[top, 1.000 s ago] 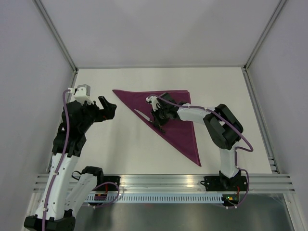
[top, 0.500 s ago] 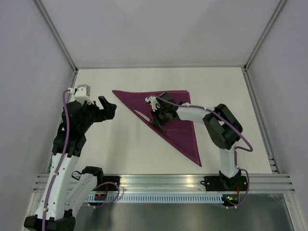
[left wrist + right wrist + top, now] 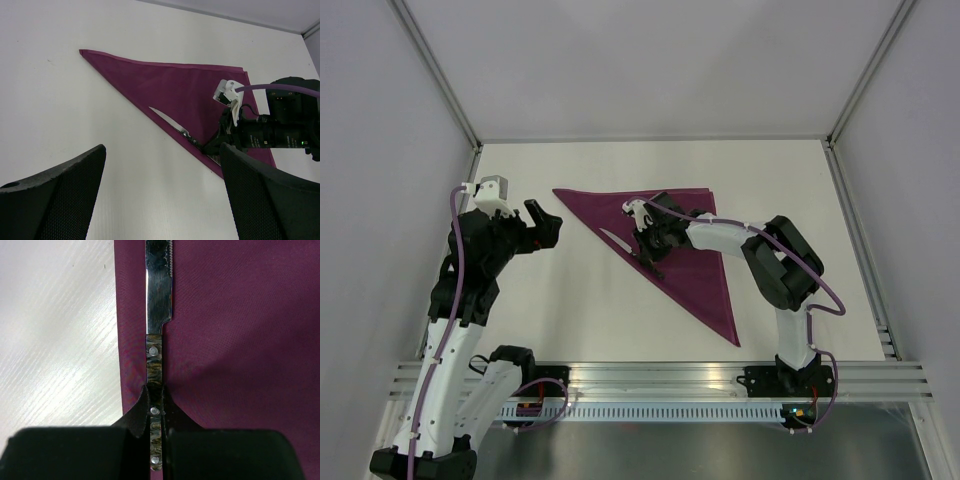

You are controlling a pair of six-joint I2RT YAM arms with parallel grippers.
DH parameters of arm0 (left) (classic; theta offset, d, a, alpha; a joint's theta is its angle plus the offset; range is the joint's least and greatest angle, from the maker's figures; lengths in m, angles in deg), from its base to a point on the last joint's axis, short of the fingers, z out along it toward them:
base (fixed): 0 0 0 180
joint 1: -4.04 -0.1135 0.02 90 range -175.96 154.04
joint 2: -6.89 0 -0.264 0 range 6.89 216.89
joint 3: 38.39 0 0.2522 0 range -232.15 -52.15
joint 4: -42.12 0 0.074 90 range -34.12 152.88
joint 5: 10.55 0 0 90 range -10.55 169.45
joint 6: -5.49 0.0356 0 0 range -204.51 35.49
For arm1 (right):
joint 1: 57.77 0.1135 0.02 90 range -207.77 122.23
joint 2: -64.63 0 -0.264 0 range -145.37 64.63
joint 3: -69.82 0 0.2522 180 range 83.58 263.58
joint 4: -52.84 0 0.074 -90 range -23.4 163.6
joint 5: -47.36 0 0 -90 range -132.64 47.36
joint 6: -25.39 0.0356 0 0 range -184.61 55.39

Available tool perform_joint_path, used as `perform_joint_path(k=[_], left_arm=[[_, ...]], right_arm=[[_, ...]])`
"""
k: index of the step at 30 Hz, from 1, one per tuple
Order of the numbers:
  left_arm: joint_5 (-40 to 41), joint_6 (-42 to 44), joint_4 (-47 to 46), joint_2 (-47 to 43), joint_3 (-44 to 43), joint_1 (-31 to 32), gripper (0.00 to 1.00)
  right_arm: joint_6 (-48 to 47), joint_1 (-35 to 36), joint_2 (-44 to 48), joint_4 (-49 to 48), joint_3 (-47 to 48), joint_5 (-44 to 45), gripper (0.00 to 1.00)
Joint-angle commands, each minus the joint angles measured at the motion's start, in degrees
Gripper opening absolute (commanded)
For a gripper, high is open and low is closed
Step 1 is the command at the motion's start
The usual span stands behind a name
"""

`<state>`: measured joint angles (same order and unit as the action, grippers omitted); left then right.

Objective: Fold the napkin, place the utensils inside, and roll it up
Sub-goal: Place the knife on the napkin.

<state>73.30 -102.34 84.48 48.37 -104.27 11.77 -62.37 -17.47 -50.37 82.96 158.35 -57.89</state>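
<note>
The plum-purple napkin (image 3: 692,245) lies folded into a triangle on the white table, its long edge running from far left to near right. One of the utensils, a knife (image 3: 616,238) with a silvery blade and a dark riveted handle, rests on the napkin (image 3: 240,340) just inside that long edge. My right gripper (image 3: 651,256) is shut on the knife's handle (image 3: 155,370), low over the cloth. My left gripper (image 3: 546,226) hangs open above the bare table, left of the napkin (image 3: 175,90), with nothing between its fingers (image 3: 60,200). The knife (image 3: 167,120) also shows in the left wrist view.
White walls and aluminium posts (image 3: 440,85) enclose the table (image 3: 570,300) on three sides. A metal rail (image 3: 660,375) with both arm bases runs along the near edge. The right arm's elbow (image 3: 782,262) stands over the bare table just right of the napkin.
</note>
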Motion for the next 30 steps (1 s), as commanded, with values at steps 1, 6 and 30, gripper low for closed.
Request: perform_joint_path(k=[1,6,30], left_arm=[[-0.44,1.48,-1.0,-0.34,-0.44,-0.26,0.98],[-0.44,1.48,-1.0,-0.25,-0.53,-0.34,0.98],[-0.35,1.39,-1.09,-0.16,-0.53,-0.26,0.98]], right_arm=[[1.1,0.4,-1.28,8.07,-1.29,2.24,0.0],[1.28,0.4,-0.49,8.16,-1.72,2.15,0.01],[1.54,-0.83,2.5,11.94,-0.32,1.1,0.0]])
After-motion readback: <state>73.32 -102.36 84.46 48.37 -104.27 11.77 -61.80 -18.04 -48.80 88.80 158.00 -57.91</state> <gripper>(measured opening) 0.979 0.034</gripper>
